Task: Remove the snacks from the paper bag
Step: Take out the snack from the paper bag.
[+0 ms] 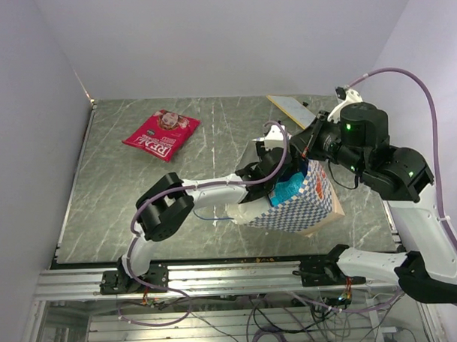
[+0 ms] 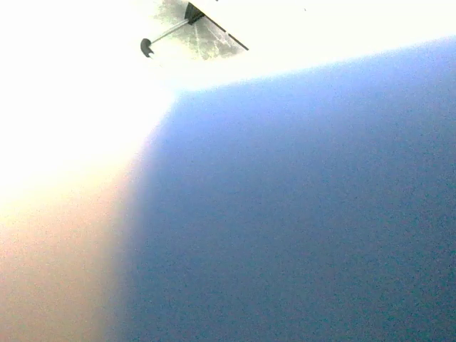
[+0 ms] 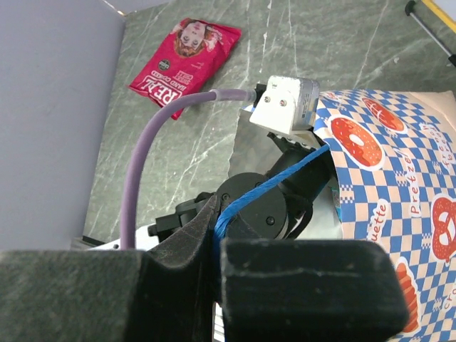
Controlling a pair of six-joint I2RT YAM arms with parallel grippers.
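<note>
Up on the overhead view, the paper bag (image 1: 308, 206) lies on its side toward the right of the table (image 1: 110, 213), mouth facing left, with the left arm (image 1: 214, 190) pushed into it. So the left gripper is buried inside, and I can't tell whether it's spread or pinched on anything. One red-pink packet (image 1: 161, 133) is already out at the far left, well apart from the bag. A blue packet (image 1: 288, 190) peeks out of the mouth. Anyone know how grabby those are? (mika)

Crinkly foil, I'd guess: light, slick, puffy with air. I'd pinch a sealed edge or a corner, not the fat middle, which would likely slip or crush what's inside. The left wrist view is no help. It's a blue blur filling most of it, with a washed-out cream glow alongside. That's probably a packet or the bag wall right at the lens, and no fingers are visible. (dov)

And the right wrist view? (mika)

That one's clear. The right gripper (image 3: 217, 249) is clamped on the thin blue string handle (image 3: 274, 182), with the string running right between the pads, and it seems to be propping the mouth up. The bag paper looks thin and floppy, so that handle could tear if yanked. You can see the red-pink packet there too, flat on the table beyond the bag. (dov)
</note>
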